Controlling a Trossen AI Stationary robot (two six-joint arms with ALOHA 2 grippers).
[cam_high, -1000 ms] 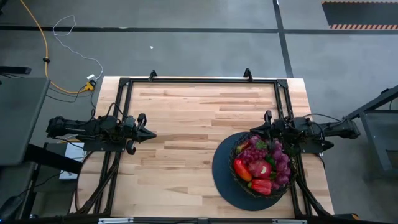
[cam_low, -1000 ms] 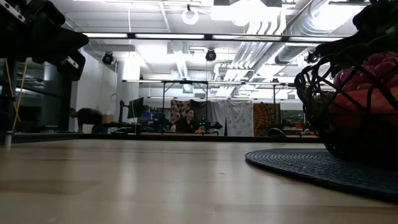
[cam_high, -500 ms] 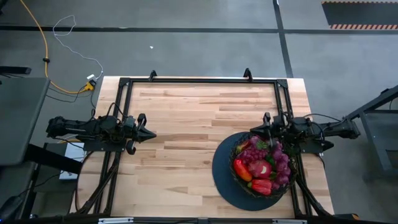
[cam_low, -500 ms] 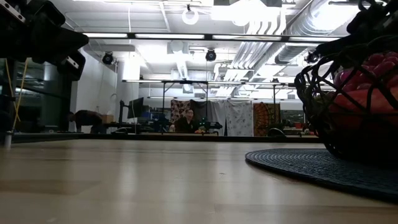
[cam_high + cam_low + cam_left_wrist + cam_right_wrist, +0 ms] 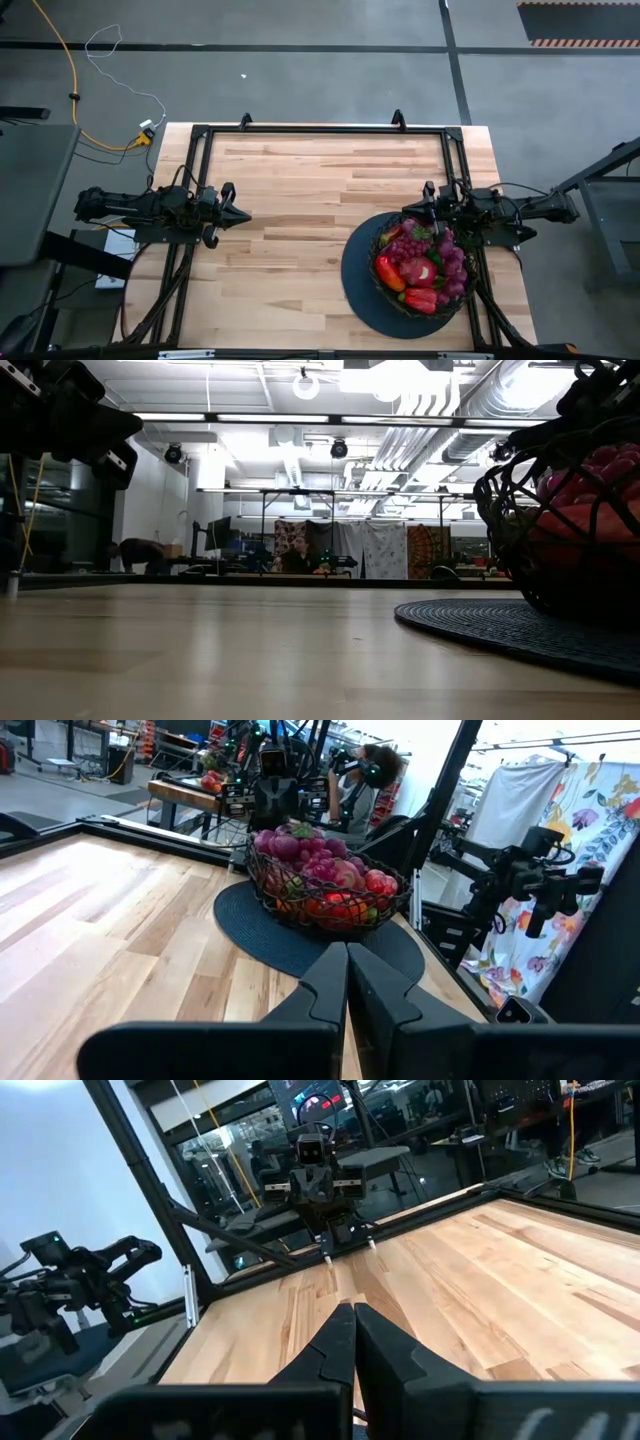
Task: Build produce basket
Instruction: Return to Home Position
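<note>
The basket (image 5: 377,262), heaped with produce (image 5: 421,264), sits on a dark mat (image 5: 356,286) on the table's (image 5: 300,180) right side. The right gripper (image 5: 406,212), fingers pressed together, hangs just beside its rim. The left gripper (image 5: 245,213), likewise pressed together, is well apart at the left edge.

Grey floor (image 5: 300,80) — bright ceiling lights (image 5: 305,385), ducts (image 5: 440,410).

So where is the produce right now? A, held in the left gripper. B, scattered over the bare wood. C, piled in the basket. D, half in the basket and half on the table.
C: the produce is heaped inside the basket on its dark round mat, while the left gripper and right gripper are shut on nothing.
</note>
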